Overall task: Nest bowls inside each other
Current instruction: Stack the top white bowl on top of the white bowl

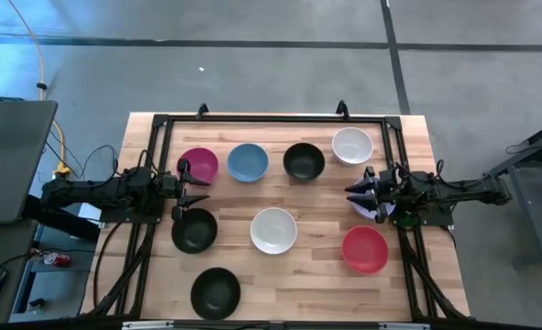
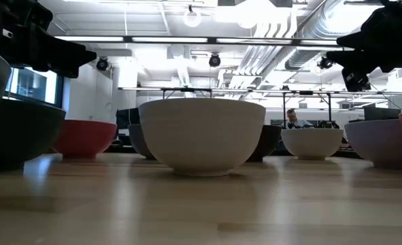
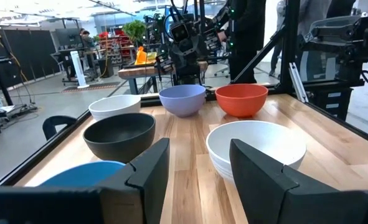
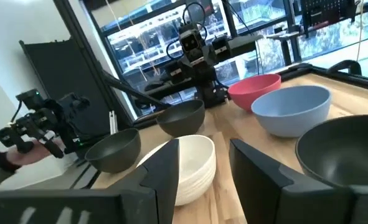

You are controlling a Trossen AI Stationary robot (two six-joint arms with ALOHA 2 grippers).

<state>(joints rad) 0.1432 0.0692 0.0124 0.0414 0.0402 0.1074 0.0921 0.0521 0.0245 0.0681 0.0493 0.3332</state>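
Several small round bowls sit upright on their bases on the wooden table (image 1: 316, 293). Along the far side stand a magenta bowl (image 1: 198, 164), a blue bowl (image 1: 248, 162), a black bowl (image 1: 304, 161) and a white bowl (image 1: 352, 145). Nearer are a black bowl (image 1: 194, 229), a white bowl (image 1: 273, 230), a red bowl (image 1: 365, 248) and another black bowl (image 1: 215, 292). A lavender bowl (image 3: 182, 99) stands below the right arm. My left gripper (image 1: 193, 188) (image 3: 199, 168) is open at the table's left, level, holding nothing. My right gripper (image 1: 355, 194) (image 4: 205, 168) is open at the right.
A black metal frame (image 1: 252, 119) runs around the table's far and side edges. Bare wood lies in the near middle between the white bowl and the front edge. A person's hand (image 4: 22, 146) holds a device beyond the table in the right wrist view.
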